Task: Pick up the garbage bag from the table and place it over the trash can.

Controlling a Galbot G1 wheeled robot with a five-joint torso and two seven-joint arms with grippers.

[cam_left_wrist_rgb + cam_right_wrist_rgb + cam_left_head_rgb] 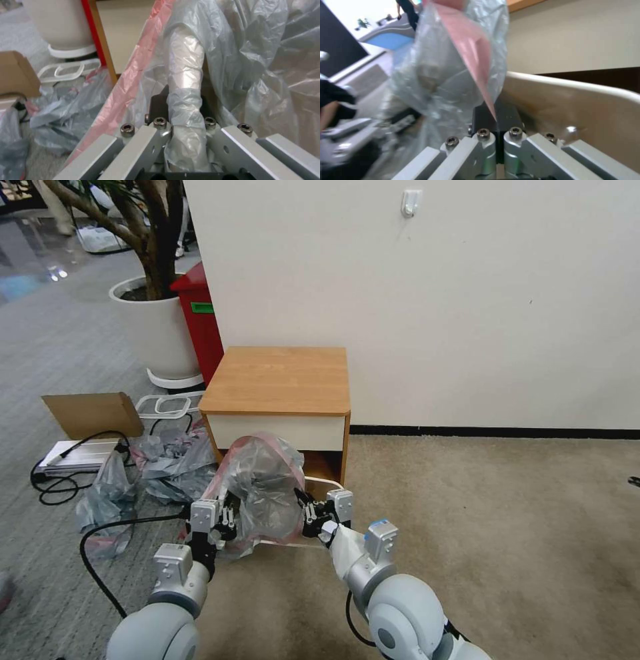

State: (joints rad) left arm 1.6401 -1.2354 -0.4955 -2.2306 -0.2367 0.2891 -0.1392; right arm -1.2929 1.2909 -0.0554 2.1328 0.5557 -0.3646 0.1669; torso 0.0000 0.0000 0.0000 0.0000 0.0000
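The garbage bag (263, 487), translucent grey with a pink-red band, hangs stretched between both grippers in front of the table (277, 380), whose wooden top is bare. My left gripper (223, 517) is shut on the bag's left side; in the left wrist view a fold of the bag (185, 100) runs between its fingers, beside the pink band (133, 75). My right gripper (308, 513) is shut on the bag's right side, pinching the pink band (476, 62) in the right wrist view. The cream trash can (327, 483) stands under the bag, mostly hidden; its inner wall (573, 100) lies just beyond the right gripper.
A heap of grey plastic bags (160, 460) lies on the floor to the left, with black cables (67, 473), a cardboard piece (93, 413) and a clear lid (167, 407). A red bin (200, 320) and a white plant pot (157, 330) stand behind. Open carpet lies to the right.
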